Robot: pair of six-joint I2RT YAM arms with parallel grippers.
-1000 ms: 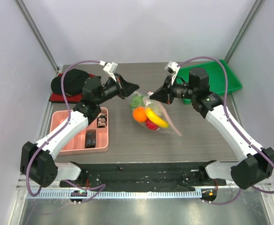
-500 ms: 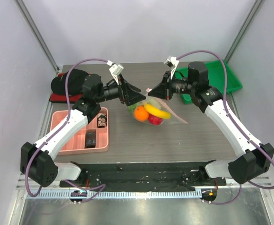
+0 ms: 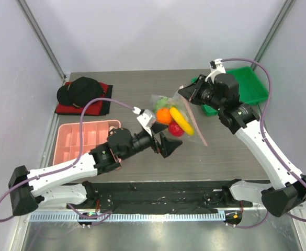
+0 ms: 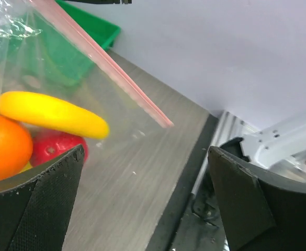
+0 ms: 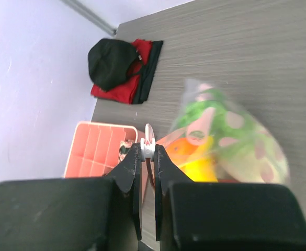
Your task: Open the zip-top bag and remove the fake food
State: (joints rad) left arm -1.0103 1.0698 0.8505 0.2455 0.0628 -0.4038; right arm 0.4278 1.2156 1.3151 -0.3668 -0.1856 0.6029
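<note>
The clear zip-top bag (image 3: 172,112) hangs from my right gripper (image 3: 184,92), with its pink zip strip (image 3: 195,123) trailing down to the right. In the right wrist view that gripper (image 5: 148,151) is shut on the bag's small white slider (image 5: 148,146). Inside the bag lies the fake food: a banana (image 3: 182,121), an orange (image 3: 163,115), a red fruit (image 3: 176,129) and a green cabbage (image 3: 162,102). My left gripper (image 3: 171,146) is open just below and in front of the bag, with nothing between its fingers (image 4: 37,209). The banana (image 4: 53,112) and orange (image 4: 3,146) show just behind it.
A pink compartment tray (image 3: 74,141) sits at the left, partly under my left arm. A black cap on a red cloth (image 3: 82,90) lies at the back left. A green tray (image 3: 249,86) stands at the back right, behind my right arm.
My left gripper has opened, let go of the bag and moved toward the near edge. My right gripper has carried the bag up and to the right by its slider.
</note>
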